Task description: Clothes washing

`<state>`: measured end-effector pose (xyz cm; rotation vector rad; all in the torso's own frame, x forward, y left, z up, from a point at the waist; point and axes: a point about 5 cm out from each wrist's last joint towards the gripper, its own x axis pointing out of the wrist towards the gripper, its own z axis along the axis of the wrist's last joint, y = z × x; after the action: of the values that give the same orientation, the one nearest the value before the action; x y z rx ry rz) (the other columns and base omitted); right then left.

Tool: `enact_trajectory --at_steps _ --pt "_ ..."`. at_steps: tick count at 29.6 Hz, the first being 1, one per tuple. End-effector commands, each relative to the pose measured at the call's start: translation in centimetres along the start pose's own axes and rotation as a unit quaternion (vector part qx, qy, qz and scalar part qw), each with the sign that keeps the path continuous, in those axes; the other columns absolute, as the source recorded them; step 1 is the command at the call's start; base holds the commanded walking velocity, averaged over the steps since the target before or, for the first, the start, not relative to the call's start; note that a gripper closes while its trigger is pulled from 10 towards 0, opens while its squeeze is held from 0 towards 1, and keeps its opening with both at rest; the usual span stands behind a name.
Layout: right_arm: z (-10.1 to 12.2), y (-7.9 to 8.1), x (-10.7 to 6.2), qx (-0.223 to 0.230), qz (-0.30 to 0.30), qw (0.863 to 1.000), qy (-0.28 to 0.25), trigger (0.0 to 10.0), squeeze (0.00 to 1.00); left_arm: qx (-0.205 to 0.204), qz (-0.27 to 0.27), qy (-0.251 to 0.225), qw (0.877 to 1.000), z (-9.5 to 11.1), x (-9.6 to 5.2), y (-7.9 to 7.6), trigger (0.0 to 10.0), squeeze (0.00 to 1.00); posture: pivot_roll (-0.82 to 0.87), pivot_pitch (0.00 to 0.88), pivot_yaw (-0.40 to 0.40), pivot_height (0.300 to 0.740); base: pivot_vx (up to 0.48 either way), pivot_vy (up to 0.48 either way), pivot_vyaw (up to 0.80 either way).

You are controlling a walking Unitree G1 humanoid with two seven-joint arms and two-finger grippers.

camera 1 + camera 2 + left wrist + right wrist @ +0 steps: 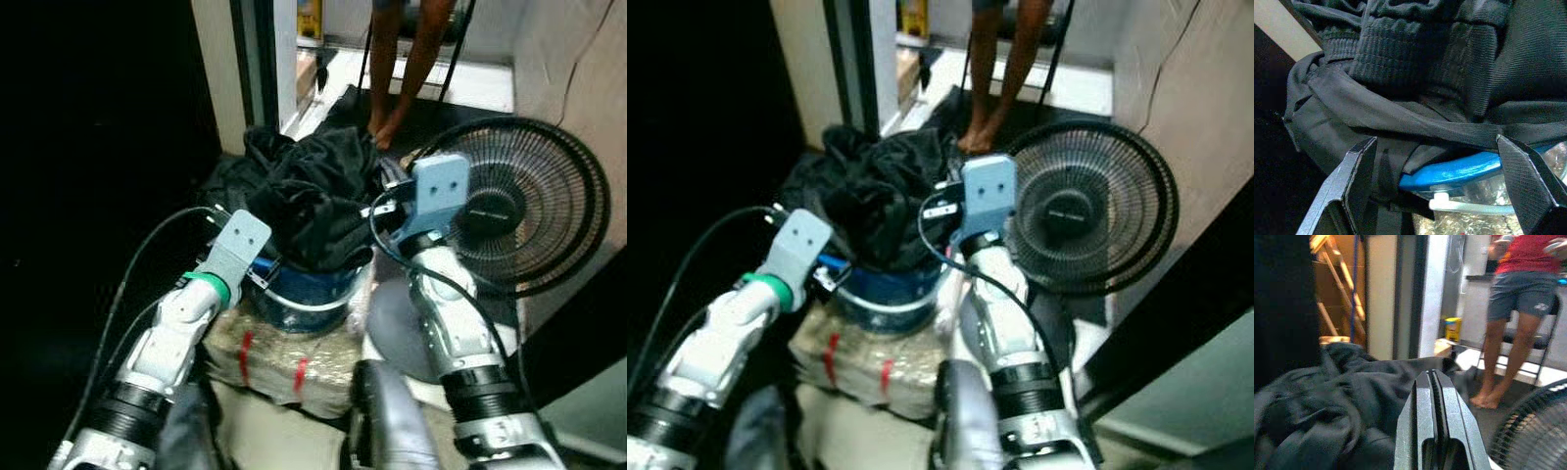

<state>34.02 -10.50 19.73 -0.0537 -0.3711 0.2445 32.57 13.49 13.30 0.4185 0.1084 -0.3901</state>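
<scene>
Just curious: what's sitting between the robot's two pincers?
A blue bucket heaped with dark clothes, seen in both eye views. The left pincer straddles its rim; the right pincer hovers above the clothes.

Overall light: dim indoors, with soft grain throughout.
Source: brightest patch is the pale floor at the far end, behind the person's legs; daylight seems to enter there.
Shadow: the robot's left side in the head views falls to near black; no detail readable.
Dark clothes: folds barely separate, almost no texture.
Fan: grille slightly smeared, edges soft.
Left wrist view: close cloth sharp; blue bucket rim carries a glossy highlight.
Right wrist view: near fingers fairly sharp, background brighter but softer.
</scene>
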Motion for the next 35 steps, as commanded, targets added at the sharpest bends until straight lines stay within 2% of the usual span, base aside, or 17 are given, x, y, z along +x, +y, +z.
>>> enact_trajectory --at_steps 1,5,7,8,10,11,12,14,15,16,17,19,21,22,23,25,35 --pt "-0.3 0.0 -0.1 -0.004 0.0 1.0 0.008 10.0 0.0 -0.007 0.0 -0.001 1.0 0.2 0.2 0.1 10.0 0.0 -0.02 0.017 0.034 0.48 0.0 0.0 0.0" --pt "-0.3 0.0 -0.1 -0.004 0.001 1.0 0.008 10.0 0.0 -0.025 0.003 -0.013 1.0 1.0 0.2 0.3 10.0 0.0 -0.02 0.016 0.033 0.48 0.0 0.0 0.0" --pt "-0.3 0.0 -0.1 -0.004 0.001 1.0 0.007 10.0 0.0 -0.045 0.008 -0.027 0.999 2.0 0.3 0.6 10.0 0.0 -0.02 0.015 0.032 0.48 0.0 0.0 0.0" --pt "-0.2 -0.1 -0.1 -0.004 0.001 1.0 0.006 10.0 0.0 -0.075 0.016 -0.05 0.996 3.5 0.3 1.2 10.0 0.0 -0.03 0.013 0.031 0.48 0.0 0.0 0.0" --pt "-0.2 -0.1 -0.1 -0.004 0.001 1.0 0.006 10.0 0.0 -0.075 0.016 -0.05 0.996 3.5 0.3 1.2 10.0 0.0 -0.03 0.013 0.031 0.48 0.0 0.0 0.0" --pt "-0.2 -0.1 0.0 -0.005 0.002 1.0 0.004 10.0 0.0 -0.101 0.025 -0.085 0.991 5.4 0.4 1.8 10.0 0.0 -0.03 0.012 0.031 0.48 0.0 0.0 0.0" --pt "-0.2 -0.1 0.0 -0.005 0.002 1.0 0.004 10.0 0.0 -0.101 0.025 -0.085 0.991 5.4 0.4 1.8 10.0 0.0 -0.03 0.012 0.031 0.48 0.0 0.0 0.0" --pt "-0.2 -0.1 0.0 -0.006 0.002 1.0 0.002 10.0 0.0 -0.131 0.042 -0.162 0.977 9.4 0.1 3.3 10.0 0.0 -0.03 0.01 0.032 0.48 0.0 0.0 0.0" --pt "-0.2 -0.1 0.1 -0.007 0.003 1.0 0.001 10.0 0.0 -0.129 0.041 -0.184 0.974 10.6 -0.1 3.6 10.0 0.0 -0.03 0.008 0.034 0.48 0.0 0.0 0.0" --pt "-0.2 -0.1 0.1 -0.007 0.003 1.0 0.001 10.0 0.0 -0.129 0.041 -0.184 0.974 10.6 -0.1 3.6 10.0 0.0 -0.03 0.008 0.034 0.48 0.0 0.0 0.0" --pt "-0.2 0.0 0.1 -0.006 0.003 1.0 0.0 10.0 0.0 -0.109 0.035 -0.197 0.974 11.3 -0.3 3.5 10.0 0.0 -0.03 0.008 0.036 0.48 0.0 0.0 0.0" --pt "-0.2 0.0 0.1 -0.006 0.002 1.0 -0.001 10.0 0.0 -0.088 0.024 -0.197 0.976 11.4 -0.4 3.1 10.0 0.0 -0.03 0.009 0.036 0.48 0.0 0.0 0.0" --pt "-0.2 0.0 0.1 -0.006 0.002 1.0 -0.001 10.0 0.0 -0.088 0.024 -0.197 0.976 11.4 -0.4 3.1 10.0 0.0 -0.03 0.009 0.036 0.48 0.0 0.0 0.0" --pt "-0.2 0.0 0.1 -0.006 0.002 1.0 -0.001 10.0 0.0 -0.065 0.008 -0.179 0.982 10.9 -0.3 2.4 10.0 0.0 -0.03 0.009 0.037 0.48 0.0 0.0 0.0" --pt "-0.2 0.0 0.1 -0.006 0.002 1.0 -0.001 10.0 0.0 -0.065 0.008 -0.179 0.982 10.9 -0.3 2.4 10.0 0.0 -0.03 0.009 0.037 0.48 0.0 0.0 0.0" --pt "-0.3 0.0 0.1 -0.005 0.002 1.0 0.001 10.0 0.0 -0.045 0.0 -0.126 0.991 9.2 0.2 1.7 10.0 0.0 -0.02 0.012 0.037 0.48 0.0 0.0 0.0" --pt "-0.3 0.0 0.1 -0.005 0.002 1.0 0.001 10.0 0.0 -0.052 0.001 -0.103 0.993 8.9 0.2 1.7 10.0 0.0 -0.02 0.012 0.037 0.48 0.0 0.0 0.0"
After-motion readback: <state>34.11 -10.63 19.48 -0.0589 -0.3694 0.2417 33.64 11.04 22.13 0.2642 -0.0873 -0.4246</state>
